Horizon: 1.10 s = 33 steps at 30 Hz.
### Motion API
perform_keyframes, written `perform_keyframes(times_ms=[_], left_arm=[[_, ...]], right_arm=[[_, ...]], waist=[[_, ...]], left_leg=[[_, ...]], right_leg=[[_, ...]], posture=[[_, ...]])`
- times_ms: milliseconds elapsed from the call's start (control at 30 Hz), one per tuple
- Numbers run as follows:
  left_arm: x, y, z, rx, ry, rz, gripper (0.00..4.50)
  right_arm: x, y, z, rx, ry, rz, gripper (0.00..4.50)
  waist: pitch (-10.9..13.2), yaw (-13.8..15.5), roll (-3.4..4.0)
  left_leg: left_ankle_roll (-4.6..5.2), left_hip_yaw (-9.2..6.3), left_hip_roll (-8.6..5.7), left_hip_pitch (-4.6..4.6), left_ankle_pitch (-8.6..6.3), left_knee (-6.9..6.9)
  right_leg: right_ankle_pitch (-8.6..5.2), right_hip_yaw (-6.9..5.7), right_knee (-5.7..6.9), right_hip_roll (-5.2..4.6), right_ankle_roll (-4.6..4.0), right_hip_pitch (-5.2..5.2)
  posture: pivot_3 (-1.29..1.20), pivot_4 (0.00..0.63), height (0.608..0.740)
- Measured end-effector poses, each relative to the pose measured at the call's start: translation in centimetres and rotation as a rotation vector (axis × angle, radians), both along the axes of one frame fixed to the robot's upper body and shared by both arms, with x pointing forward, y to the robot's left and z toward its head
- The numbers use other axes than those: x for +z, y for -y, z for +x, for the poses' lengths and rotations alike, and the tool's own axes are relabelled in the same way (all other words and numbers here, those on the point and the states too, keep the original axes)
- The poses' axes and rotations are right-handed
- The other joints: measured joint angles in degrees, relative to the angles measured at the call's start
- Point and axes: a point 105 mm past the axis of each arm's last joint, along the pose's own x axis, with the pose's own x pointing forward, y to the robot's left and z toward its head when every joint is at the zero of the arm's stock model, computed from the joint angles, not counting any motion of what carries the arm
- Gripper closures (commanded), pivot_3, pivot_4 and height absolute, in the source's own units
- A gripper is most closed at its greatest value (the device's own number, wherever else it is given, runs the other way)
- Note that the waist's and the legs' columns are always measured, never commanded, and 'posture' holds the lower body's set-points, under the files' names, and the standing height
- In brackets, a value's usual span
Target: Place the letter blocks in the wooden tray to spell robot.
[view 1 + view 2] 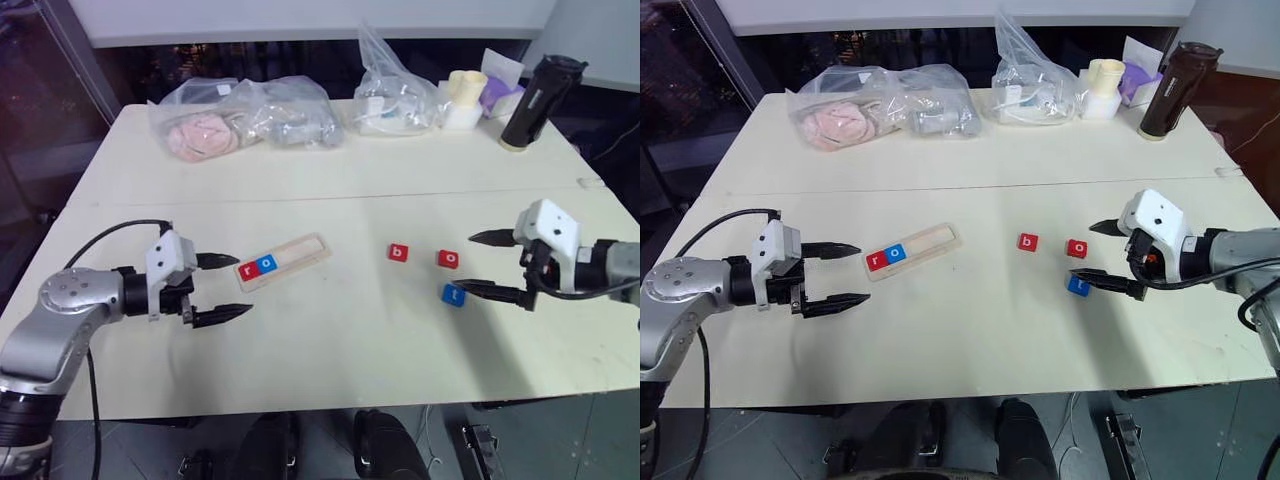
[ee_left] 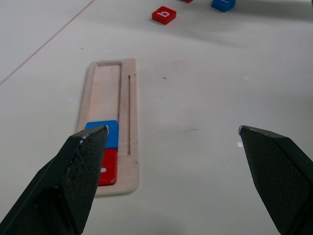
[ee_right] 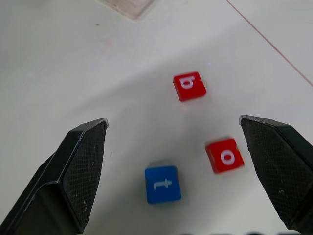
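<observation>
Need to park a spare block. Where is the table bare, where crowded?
Bare: the stretch between the wooden tray and the red b block, and the near edge between both open grippers. Crowded: the far edge, with plastic bags and a dark bottle.

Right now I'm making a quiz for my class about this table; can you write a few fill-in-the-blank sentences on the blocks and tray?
1. The wooden tray already holds ___ blocks.
2. In the tray, the red r block sits next to a blue ___ block.
3. Out on the table, the t block is coloured ___.
4. Both the left gripper and the right gripper have their fingers ___.

Missing words: two; o; blue; open
</observation>
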Motion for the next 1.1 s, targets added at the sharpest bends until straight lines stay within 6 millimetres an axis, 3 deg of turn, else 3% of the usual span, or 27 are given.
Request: perform_keyframes(times_ms=[633,800,1100], left_arm=[[0.9,-0.5,0.3,0.041,-0.006,-0.021,0.00],[0.7,-0.7,3.2,0.117,0.021,-0.035,0.00],[-2.6,2.1,8.0,0.075,-0.048,-0.015,0.00]], right_arm=[[-0.6,-0.9,0.4,0.005,-0.009,0.021,0.06],[-0.7,-1.3,0.6,0.003,0.002,0.033,0.06],[-1.6,-2.8,0.0,0.013,0.006,0.044,0.06]], waist=[[0.00,0.03,0.00],[0.01,0.17,-0.02],[0.04,0.19,-0.16]], left_leg=[[0.00,0.10,-0.02,0.05,0.00,0.02],[0.02,0.12,-0.08,0.09,0.01,0.17],[0.10,0.16,-0.11,0.19,0.06,0.32]], right_leg=[[0.02,0.00,0.05,-0.07,0.00,0.00],[0.03,-0.01,0.21,-0.08,0.01,0.05],[0.13,0.00,0.51,0.09,0.21,0.11]], posture=[[0.00,0.150,0.740],[0.00,0.150,0.740],[0.00,0.150,0.740]])
